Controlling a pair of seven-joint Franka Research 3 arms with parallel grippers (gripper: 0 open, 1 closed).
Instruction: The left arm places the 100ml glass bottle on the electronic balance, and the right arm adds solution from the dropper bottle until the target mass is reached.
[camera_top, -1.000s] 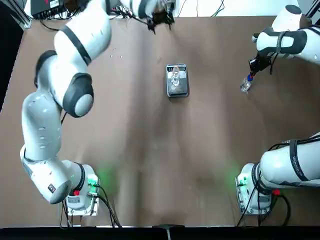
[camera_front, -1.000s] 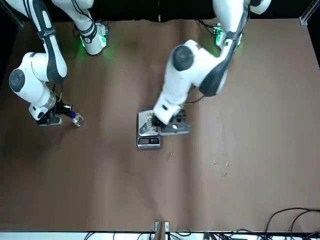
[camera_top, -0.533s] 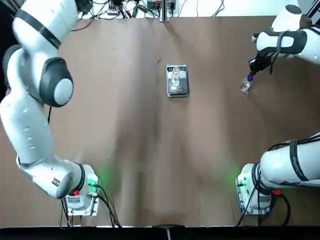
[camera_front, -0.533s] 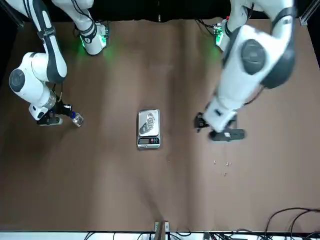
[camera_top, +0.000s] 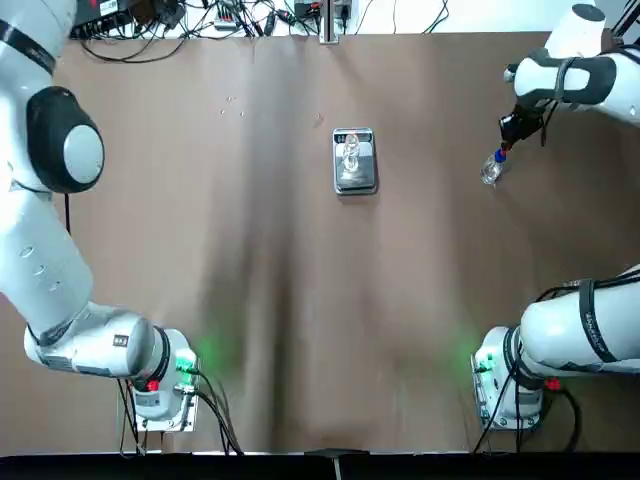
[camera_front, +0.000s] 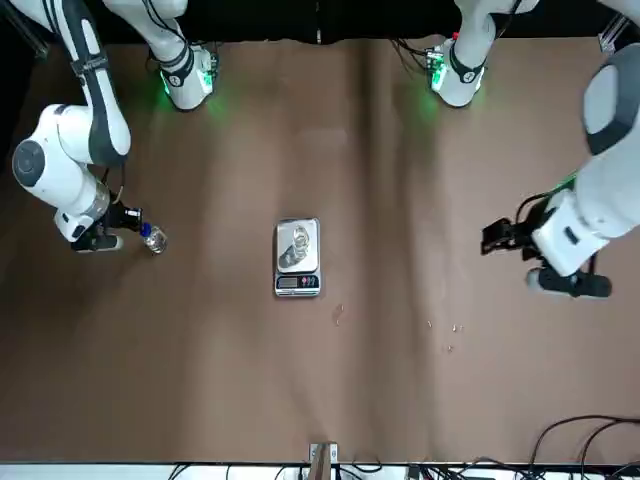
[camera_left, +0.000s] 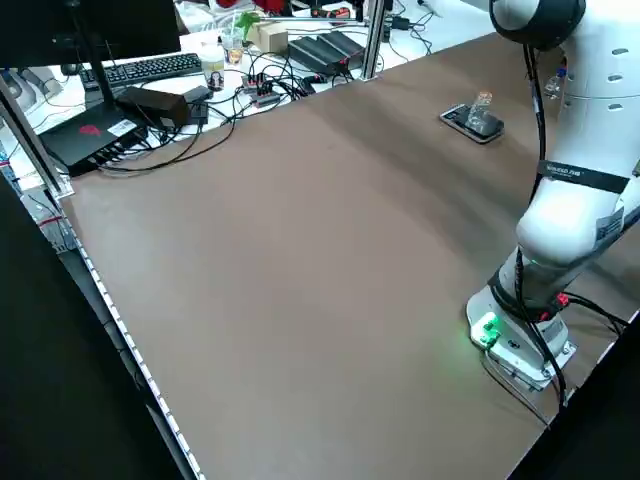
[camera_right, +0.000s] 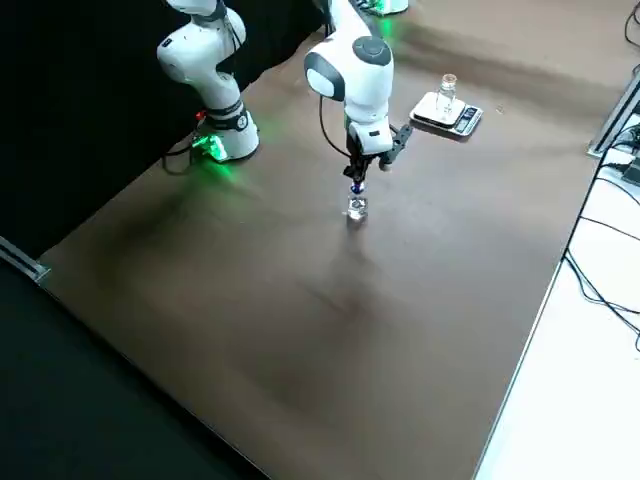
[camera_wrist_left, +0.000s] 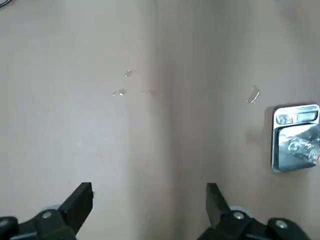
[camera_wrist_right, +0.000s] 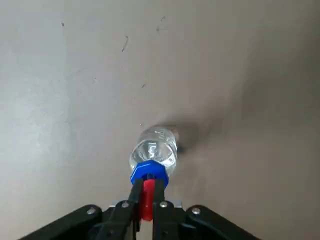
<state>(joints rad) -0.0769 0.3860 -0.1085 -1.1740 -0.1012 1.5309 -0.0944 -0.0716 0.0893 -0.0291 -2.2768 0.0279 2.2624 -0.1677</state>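
The electronic balance (camera_top: 354, 162) lies at mid-table with the clear 100ml glass bottle (camera_top: 351, 152) upright on its pan, also in the front view as balance (camera_front: 298, 262) and bottle (camera_front: 298, 243). Off to the robot's right is the dropper bottle (camera_top: 491, 171), blue collar and red bulb up. My right gripper (camera_wrist_right: 146, 194) is shut on that red bulb, and the dropper bottle (camera_wrist_right: 153, 150) stands below it on the tabletop. My left gripper (camera_front: 498, 237) is far out to the robot's left, open and empty, well away from the balance (camera_wrist_left: 295, 137).
A few small droplets or specks (camera_front: 442, 330) mark the table beyond the balance. Cables, a keyboard and boxes (camera_left: 230, 70) crowd the far edge. Both arm bases (camera_top: 165, 385) glow green at the near edge.
The left arm has swung away from the balance towards the robot's left, leaving the glass bottle on the pan. The right gripper and dropper bottle have stayed put.
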